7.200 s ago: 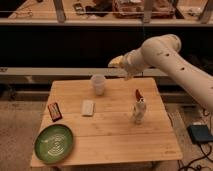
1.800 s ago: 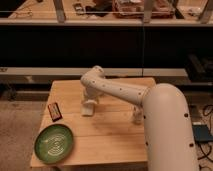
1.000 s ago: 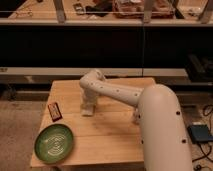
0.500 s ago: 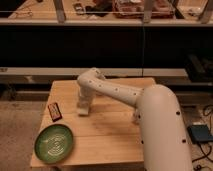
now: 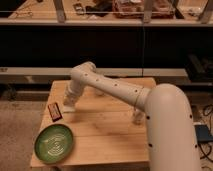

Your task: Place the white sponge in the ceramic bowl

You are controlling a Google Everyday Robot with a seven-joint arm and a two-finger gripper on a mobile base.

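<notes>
The white sponge [image 5: 68,107] shows as a pale pad at the tip of my gripper [image 5: 69,103], just above the wooden table's left part. The gripper hangs down from the bent white arm [image 5: 115,89] and is shut on the sponge. The ceramic bowl [image 5: 54,144], a wide green dish with pale rings, sits at the table's front left corner, below and left of the gripper. It holds nothing.
A dark red-edged packet [image 5: 54,112] lies just left of the gripper, between it and the bowl. A small pale figure [image 5: 136,118] stands to the right, partly behind the arm. The wooden table [image 5: 105,135] ends close to the bowl. Dark shelving runs behind.
The gripper has closed on the sponge and carried it left across the table, towards the packet.
</notes>
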